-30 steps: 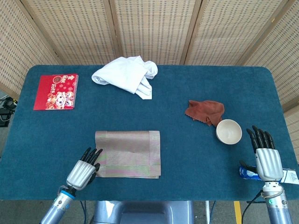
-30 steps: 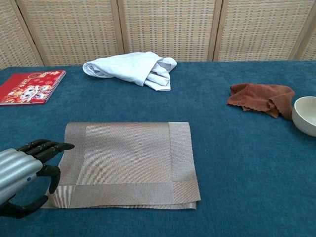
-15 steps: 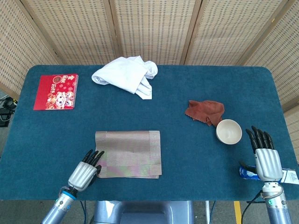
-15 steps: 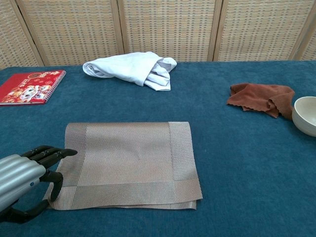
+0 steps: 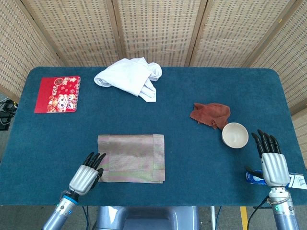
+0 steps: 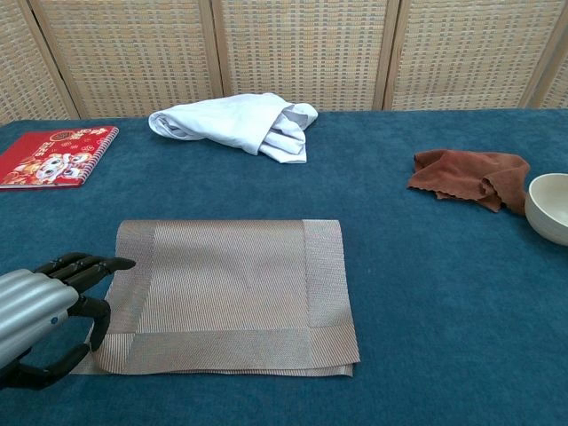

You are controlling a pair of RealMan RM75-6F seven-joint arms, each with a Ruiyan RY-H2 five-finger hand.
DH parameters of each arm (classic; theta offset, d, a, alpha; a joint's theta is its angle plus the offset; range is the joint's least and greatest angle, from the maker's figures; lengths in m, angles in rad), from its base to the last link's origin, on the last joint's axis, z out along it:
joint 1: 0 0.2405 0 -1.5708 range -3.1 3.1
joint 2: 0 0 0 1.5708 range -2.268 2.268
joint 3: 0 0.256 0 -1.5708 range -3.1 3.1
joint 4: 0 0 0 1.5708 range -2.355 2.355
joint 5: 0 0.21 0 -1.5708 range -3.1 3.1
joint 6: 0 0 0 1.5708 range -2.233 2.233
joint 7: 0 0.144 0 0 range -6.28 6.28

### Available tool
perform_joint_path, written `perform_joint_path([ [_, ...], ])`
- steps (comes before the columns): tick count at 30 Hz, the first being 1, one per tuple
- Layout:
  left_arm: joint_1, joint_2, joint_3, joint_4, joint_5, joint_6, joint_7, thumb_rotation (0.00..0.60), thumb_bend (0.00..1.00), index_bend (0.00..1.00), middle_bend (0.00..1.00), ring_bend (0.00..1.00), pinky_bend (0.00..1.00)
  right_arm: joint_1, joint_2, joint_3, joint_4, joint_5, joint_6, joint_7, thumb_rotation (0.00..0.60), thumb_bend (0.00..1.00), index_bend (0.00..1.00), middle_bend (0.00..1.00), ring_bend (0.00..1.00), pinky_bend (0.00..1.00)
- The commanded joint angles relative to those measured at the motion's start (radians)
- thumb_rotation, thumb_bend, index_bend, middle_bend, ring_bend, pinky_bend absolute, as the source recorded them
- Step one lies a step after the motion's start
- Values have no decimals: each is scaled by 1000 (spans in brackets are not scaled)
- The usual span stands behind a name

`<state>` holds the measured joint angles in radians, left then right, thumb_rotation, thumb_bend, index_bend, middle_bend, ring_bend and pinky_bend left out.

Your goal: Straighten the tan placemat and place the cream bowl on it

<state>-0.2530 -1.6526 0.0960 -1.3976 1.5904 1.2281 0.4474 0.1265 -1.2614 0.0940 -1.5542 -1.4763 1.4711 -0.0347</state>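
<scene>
Down at the table's (image 5: 192, 172) near edge, the left hand (image 5: 86, 176) pinches the tan placemat's (image 5: 132, 158) near-left corner, while the right hand (image 5: 272, 163) hovers open above the table, holding nothing. Just beyond it, near the right edge, stands the cream bowl (image 5: 235, 135), off the placemat.

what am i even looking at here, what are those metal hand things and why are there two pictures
Both pictures show one moment from the robot's own two cameras: the head view looks down on the blue table, the chest view looks across it from low down. The metal things are its two arms, each ending in a robot hand. The left robot hand is at the left edge of the folded tan placemat, its fingers curled at the mat's corner. The right robot hand holds nothing, fingers straight, near the cream bowl. Also on the table: a rust-brown cloth, a white cloth and a red notebook.
</scene>
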Motion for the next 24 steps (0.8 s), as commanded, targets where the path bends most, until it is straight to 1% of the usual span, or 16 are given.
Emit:
perform_joint_path([
  [1, -3, 12, -14, -16, -1, 13, -7, 600, 554, 598, 0, 0, 0, 0, 1, -1, -1, -3, 1, -1, 600, 235, 70, 0, 0, 48],
  [5, -11, 33, -30, -46, -4, 20, -3, 600, 552, 598, 0, 0, 0, -2, 2, -2, -5, -8, 6, -3, 600, 235, 70, 0, 0, 48],
  [8, -30, 74, -64, -112, -23, 13, 5, 600, 552, 598, 0, 0, 0, -4, 4, -3, -8, -16, 14, -2, 600, 235, 70, 0, 0, 48],
  [9, -40, 92, -79, -142, -34, 7, 11, 600, 551, 598, 0, 0, 0, -5, 6, -3, -10, -18, 16, 1, 600, 235, 70, 0, 0, 48],
  [11, -69, 129, -128, -204, -68, -15, 29, 600, 552, 599, 0, 0, 0, -6, 8, -2, -10, -20, 22, 0, 600, 235, 70, 0, 0, 48],
  [13, -85, 146, -152, -233, -96, -33, 45, 600, 552, 599, 0, 0, 0, -7, 8, -1, -10, -20, 23, 0, 600, 235, 70, 0, 0, 48],
  [15, -109, 162, -187, -258, -130, -54, 66, 600, 552, 600, 0, 0, 0, -6, 7, 1, -7, -16, 20, 0, 600, 235, 70, 0, 0, 49],
  [17, -139, 175, -227, -272, -173, -82, 90, 600, 552, 600, 0, 0, 0, -5, 6, 6, -4, -8, 19, 3, 600, 235, 70, 0, 0, 49],
  [20, -177, 186, -275, -278, -230, -117, 112, 600, 551, 600, 0, 0, 0, -4, 6, 12, 2, 3, 15, 4, 600, 235, 70, 0, 0, 49],
  [24, -233, 194, -342, -265, -317, -162, 123, 600, 551, 599, 0, 0, 0, -2, 3, 18, 9, 18, 7, -2, 600, 235, 70, 0, 0, 49],
])
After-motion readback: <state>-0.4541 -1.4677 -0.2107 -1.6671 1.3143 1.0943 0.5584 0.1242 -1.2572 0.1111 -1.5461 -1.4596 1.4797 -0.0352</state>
